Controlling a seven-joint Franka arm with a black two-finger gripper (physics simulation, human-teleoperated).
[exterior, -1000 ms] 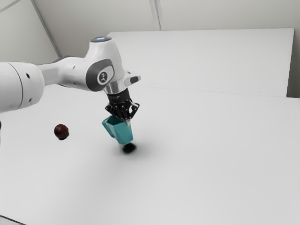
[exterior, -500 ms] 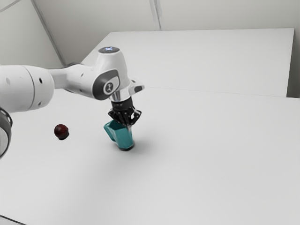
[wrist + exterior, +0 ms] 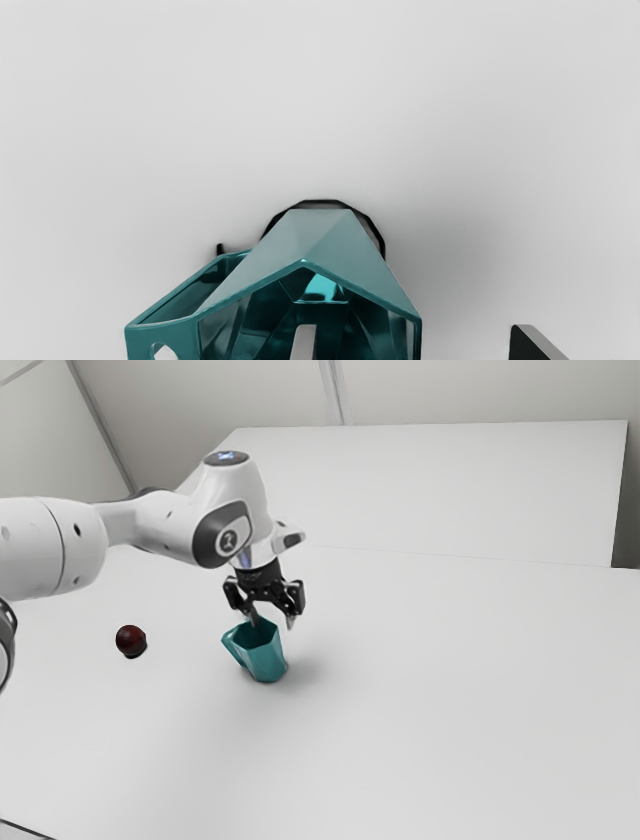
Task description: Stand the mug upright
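My gripper (image 3: pixel 271 622) is open just above the teal mug (image 3: pixel 265 660), which stands on the table with its mouth up and its handle toward the exterior view's left. One fingertip is at the mug's mouth, the other beyond its rim on the side away from the handle. In the wrist view the gripper (image 3: pixel 414 342) has its fingers wide apart, one over the inside of the mug (image 3: pixel 320 240) and one outside its wall. Whether the mug's base lies fully flat cannot be told.
A dark red ball (image 3: pixel 131 640) rests on the white table (image 3: pixel 430 710), off the mug's handle side toward the exterior view's left. A pale raised panel (image 3: pixel 430 490) stands behind the table.
The mug was held tilted above the table, then came down onto it. Since then my gripper has opened, its fingers spreading off the mug's wall, and the hand has risen slightly.
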